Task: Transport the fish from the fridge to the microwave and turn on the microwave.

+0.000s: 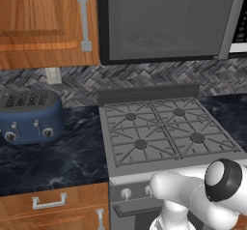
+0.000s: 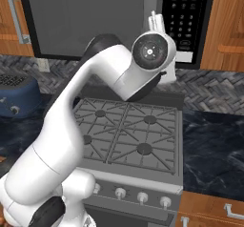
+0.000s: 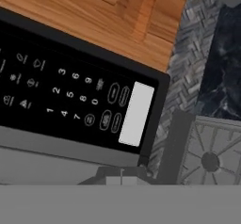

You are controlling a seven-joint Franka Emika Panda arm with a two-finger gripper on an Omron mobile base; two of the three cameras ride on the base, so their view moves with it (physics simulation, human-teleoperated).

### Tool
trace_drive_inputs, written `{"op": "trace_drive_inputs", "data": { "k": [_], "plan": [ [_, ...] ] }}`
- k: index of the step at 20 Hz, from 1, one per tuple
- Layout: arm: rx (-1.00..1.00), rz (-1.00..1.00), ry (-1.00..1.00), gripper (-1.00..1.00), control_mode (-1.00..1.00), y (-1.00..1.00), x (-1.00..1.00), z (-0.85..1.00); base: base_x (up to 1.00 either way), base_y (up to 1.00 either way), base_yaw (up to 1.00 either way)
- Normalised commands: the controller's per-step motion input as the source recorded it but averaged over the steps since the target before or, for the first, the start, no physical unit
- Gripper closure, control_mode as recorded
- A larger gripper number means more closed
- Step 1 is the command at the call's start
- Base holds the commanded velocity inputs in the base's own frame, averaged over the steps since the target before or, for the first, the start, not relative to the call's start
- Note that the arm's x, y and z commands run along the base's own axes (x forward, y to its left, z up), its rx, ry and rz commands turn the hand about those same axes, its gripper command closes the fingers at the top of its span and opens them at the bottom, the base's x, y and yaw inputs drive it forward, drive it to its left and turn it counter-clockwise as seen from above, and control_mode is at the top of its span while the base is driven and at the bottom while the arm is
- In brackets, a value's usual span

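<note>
The microwave (image 2: 114, 21) hangs above the stove (image 1: 169, 132) with its large grey door closed, its black control panel (image 3: 70, 96) with white digits at the right end beside a wooden cupboard (image 2: 228, 25). The claw (image 2: 157, 23) is raised just in front of that panel, its fingers pressed together on nothing. On the dark marble bench (image 1: 62, 161) left of the stove sits a blue toaster (image 1: 30, 115).
</note>
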Motion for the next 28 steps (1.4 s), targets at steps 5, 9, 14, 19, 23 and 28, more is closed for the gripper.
{"op": "trace_drive_inputs", "data": {
  "k": [5,9,14,19,23,28],
  "plan": [
    [0.1,0.0,-0.06,1.0,-1.0,-0.04,0.0,-0.16,0.0,0.0,0.0],
    [0.04,0.0,-0.08,1.0,-1.0,0.0,0.0,-0.17,0.0,0.0,0.0],
    [0.03,0.0,-0.11,1.0,-1.0,-0.03,0.0,-0.03,0.0,0.0,0.0],
    [0.04,0.0,-0.14,1.0,-1.0,-0.13,0.01,0.0,0.0,0.0,0.0],
    [0.04,0.0,-0.11,1.0,-1.0,-0.18,0.07,-0.02,0.0,0.0,0.0],
    [0.02,0.0,-0.09,1.0,-1.0,-0.08,0.05,-0.05,0.0,0.0,0.0]
  ]
}}
